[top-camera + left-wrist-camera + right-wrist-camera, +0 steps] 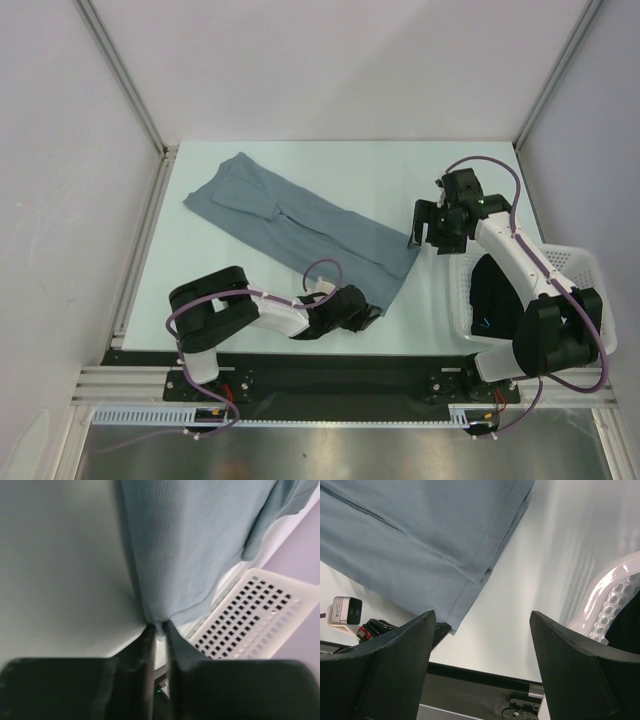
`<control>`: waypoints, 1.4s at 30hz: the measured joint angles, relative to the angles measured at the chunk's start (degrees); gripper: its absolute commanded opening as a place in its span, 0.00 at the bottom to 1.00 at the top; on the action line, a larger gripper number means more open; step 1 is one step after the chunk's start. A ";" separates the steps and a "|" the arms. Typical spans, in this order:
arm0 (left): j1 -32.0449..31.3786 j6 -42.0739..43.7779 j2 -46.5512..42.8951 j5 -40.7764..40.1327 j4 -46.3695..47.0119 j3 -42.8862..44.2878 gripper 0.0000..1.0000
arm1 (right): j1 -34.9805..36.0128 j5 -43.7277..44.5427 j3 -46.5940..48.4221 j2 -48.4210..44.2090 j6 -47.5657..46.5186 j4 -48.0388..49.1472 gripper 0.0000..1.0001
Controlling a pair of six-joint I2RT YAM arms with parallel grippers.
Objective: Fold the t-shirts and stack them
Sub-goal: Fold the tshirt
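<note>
On white table (330,170), slate grey-blue cloth t-shirt (290,220) lies diagonal; black t-shirt (495,295) sits in white plastic lattice basket (590,270). Near hem corner is pinched by left gripper (159,627); right gripper (482,617) gapes empty by shirt's right corner. Risk: thin pinch slips, or unanchored cloth drags & skews fold.

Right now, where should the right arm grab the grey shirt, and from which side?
Probably the free hem corner of the shirt, from the right: it lies flat beside bare table, near the open right end effector; the left end effector pinches the other corner.
</note>
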 measured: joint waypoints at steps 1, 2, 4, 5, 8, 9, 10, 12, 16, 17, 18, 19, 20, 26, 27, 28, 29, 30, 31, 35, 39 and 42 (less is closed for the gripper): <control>0.00 -0.09 0.20 0.02 0.39 0.00 0.12 | 0.00 -0.11 0.00 -0.02 0.00 0.00 0.82; 0.00 -0.11 0.37 0.02 0.44 -0.09 0.11 | 0.00 -0.11 0.00 -0.02 0.00 0.00 0.82; 0.00 -0.15 0.44 0.02 1.25 -0.50 0.00 | -0.02 -0.13 0.00 -0.09 0.00 0.00 0.82; 0.00 -0.13 0.44 0.04 1.99 -0.96 0.00 | -0.02 -0.13 0.00 -0.11 0.00 0.00 0.82; 0.22 -0.20 0.31 0.07 3.61 -2.03 0.00 | -0.02 -0.13 -0.09 -0.22 0.00 0.00 0.82; 0.28 -0.20 -0.02 0.13 3.67 -2.36 0.00 | -0.02 -0.15 -0.20 -0.28 -0.02 0.04 0.82; 0.37 -0.09 -0.55 0.20 3.39 -2.86 0.00 | -0.02 -0.15 -0.39 -0.35 -0.02 0.07 0.82; 0.57 1.31 -2.58 0.35 2.19 -4.37 0.00 | -0.02 -0.33 -0.90 -0.46 -0.15 0.07 0.82; 0.70 6.34 -8.00 0.68 -5.05 -6.23 0.00 | 0.00 -1.25 -2.36 -0.55 -0.28 0.17 0.82; 0.74 7.65 -9.77 0.72 -7.30 -6.91 0.00 | 0.07 -1.46 -2.78 -0.59 -0.33 0.15 0.82; 0.76 8.87 -11.91 0.76 -9.35 -8.04 0.00 | 0.26 -1.81 -3.37 -0.66 -0.44 0.17 0.83; 0.74 9.86 -14.19 0.81 -10.97 -9.44 0.00 | 0.59 -2.03 -4.00 -0.79 -0.55 0.22 0.82; 0.74 10.60 -16.90 0.79 -12.90 -11.13 0.00 | 1.03 -2.21 -4.66 -0.92 -0.70 0.17 0.82; -1.09 13.33 -36.33 0.17 -26.86 -19.96 0.00 | 7.91 -3.78 -8.50 -1.49 -0.76 0.72 0.82; -1.97 13.22 -39.39 0.13 -28.72 -20.90 0.00 | 9.01 -4.26 -9.07 -1.49 -0.63 0.83 0.82; -3.26 13.05 -43.10 0.11 -30.51 -22.08 0.00 | 10.34 -4.81 -9.55 -1.49 -0.50 1.01 0.81; -4.52 12.81 -46.56 0.15 -31.74 -23.37 0.00 | 11.76 -5.51 -9.92 -1.46 -0.35 1.27 0.81; -5.84 12.20 -49.64 0.28 -33.05 -24.65 0.00 | 13.05 -6.19 -10.14 -1.46 -0.20 1.49 0.80; -7.28 11.43 -52.52 0.22 -34.56 -25.94 0.00 | 14.23 -6.82 -10.34 -1.44 -0.15 1.81 0.79; -12.17 8.26 -62.05 0.11 -42.45 -29.20 0.00 | 17.75 -10.38 -12.83 -1.16 -0.02 4.52 0.69; -13.42 6.62 -68.11 0.09 -48.85 -30.05 0.00 | 19.02 -15.56 -17.05 0.44 -0.11 6.47 0.57; -13.46 5.42 -70.90 0.35 -50.18 -31.67 0.00 | 20.24 -18.93 -20.20 2.03 0.26 9.03 0.55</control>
